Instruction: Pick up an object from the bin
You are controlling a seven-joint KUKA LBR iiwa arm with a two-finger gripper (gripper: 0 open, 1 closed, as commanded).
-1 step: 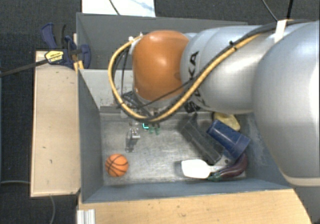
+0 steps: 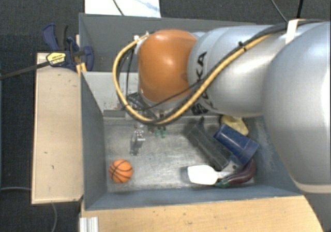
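Bin: we see a grey metal bin [image 2: 93,138] with sloping walls and a scratched, flat floor.
Left part of the bin: a small orange ball [image 2: 121,171] with dark seams lies by itself near the front left corner.
Right part of the bin: a loose group lies together. It holds a white piece [image 2: 201,175] at the front, a purple eggplant [image 2: 242,175] curving beside it, a blue cup [image 2: 236,142] on its side, a dark grey block [image 2: 207,146] slanting just left of the cup, and a yellow thing [image 2: 234,124] half hidden behind the cup.
Arm: it comes in from the right, with an orange cover [image 2: 164,65] and yellow and black cables [image 2: 124,70] looped round it.
Gripper: the gripper [image 2: 136,143] hangs below the cover, over bare floor in the left half. We cannot tell how wide it stands, and we see nothing held in it.
Ball and gripper: the orange ball lies near the gripper, to the front and slightly left of it, and apart from it. The group on the right lies well apart from the gripper.
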